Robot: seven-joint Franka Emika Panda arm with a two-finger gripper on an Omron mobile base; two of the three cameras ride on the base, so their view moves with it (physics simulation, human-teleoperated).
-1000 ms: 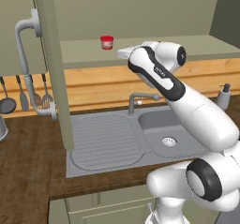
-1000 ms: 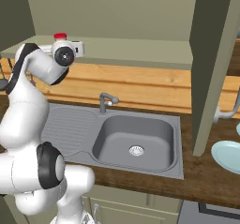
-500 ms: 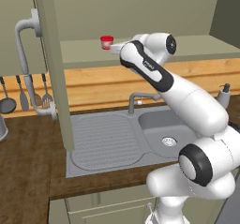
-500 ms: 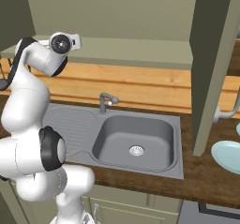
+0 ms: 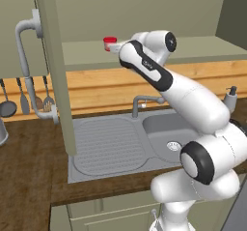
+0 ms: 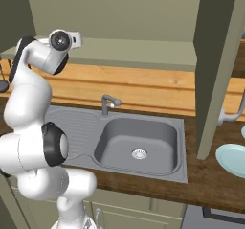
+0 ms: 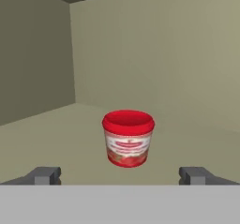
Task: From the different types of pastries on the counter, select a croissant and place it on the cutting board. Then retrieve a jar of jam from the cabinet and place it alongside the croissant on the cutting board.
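The hand [image 7: 120,175] was up inside the cabinet [image 5: 48,80], its fingers [image 7: 44,175] spread wide and holding nothing. The jar of jam [image 7: 128,138] stood upright on the cabinet shelf [image 7: 56,138], centred between the fingers but apart from them, a little further in. From the left side I could see its red lid [image 5: 110,40] just beyond the wrist. Below lay the sink [image 6: 136,139] set in the bench [image 5: 29,177]. The jar was not yet grasped; by my reckoning, closing in, gripping, lifting out and carrying it to the cutting board all remained.
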